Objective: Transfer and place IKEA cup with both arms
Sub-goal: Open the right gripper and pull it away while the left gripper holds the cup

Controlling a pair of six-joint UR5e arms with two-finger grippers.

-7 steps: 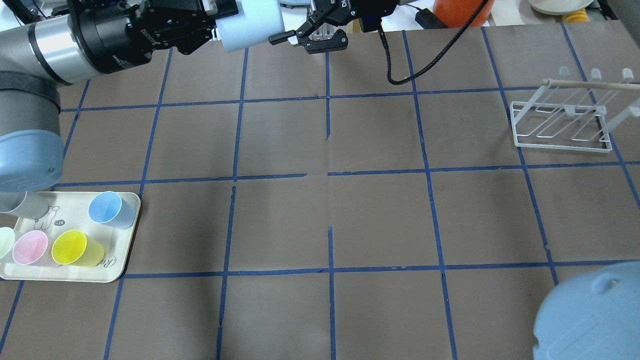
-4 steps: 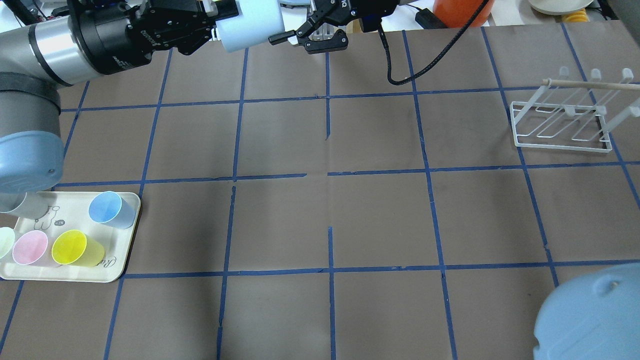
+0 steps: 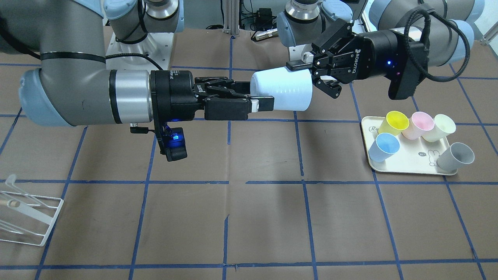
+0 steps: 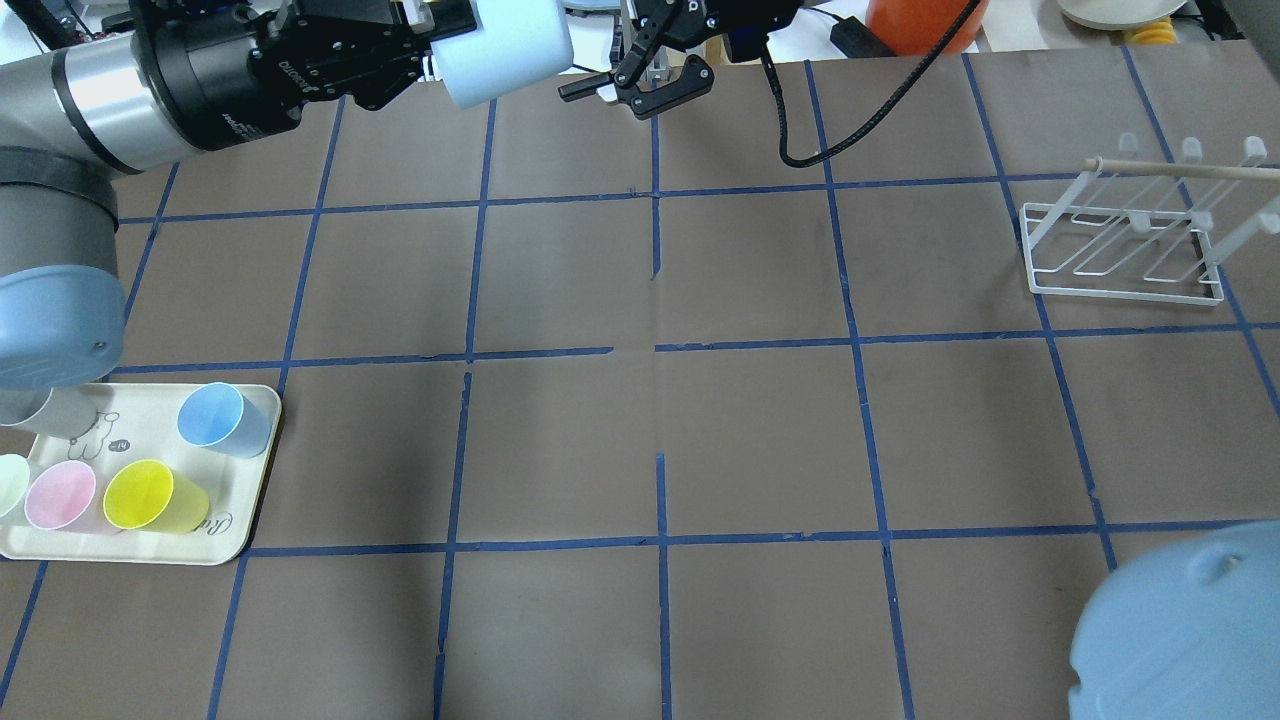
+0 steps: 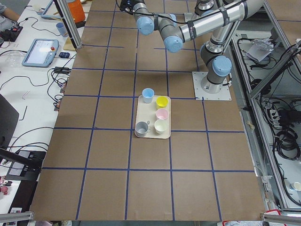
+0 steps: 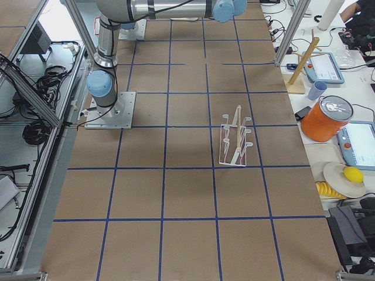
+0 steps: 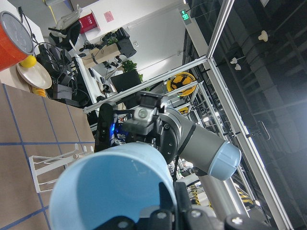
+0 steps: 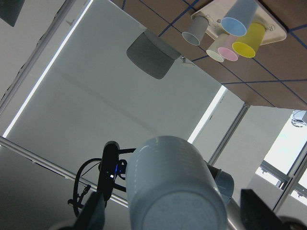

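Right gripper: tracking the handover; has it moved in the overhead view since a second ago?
Yes. The right gripper shifted slightly right against the vertical blue tape line, away from the pale blue plastic cup.

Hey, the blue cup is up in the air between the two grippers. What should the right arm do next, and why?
Probably back the right gripper away from the cup. It is open and straddles the cup's closed end, while the left gripper grips the rim, so only one arm holds the cup now.

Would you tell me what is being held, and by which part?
The IKEA cup, held at its open rim by the left gripper; the right gripper is open near its base.
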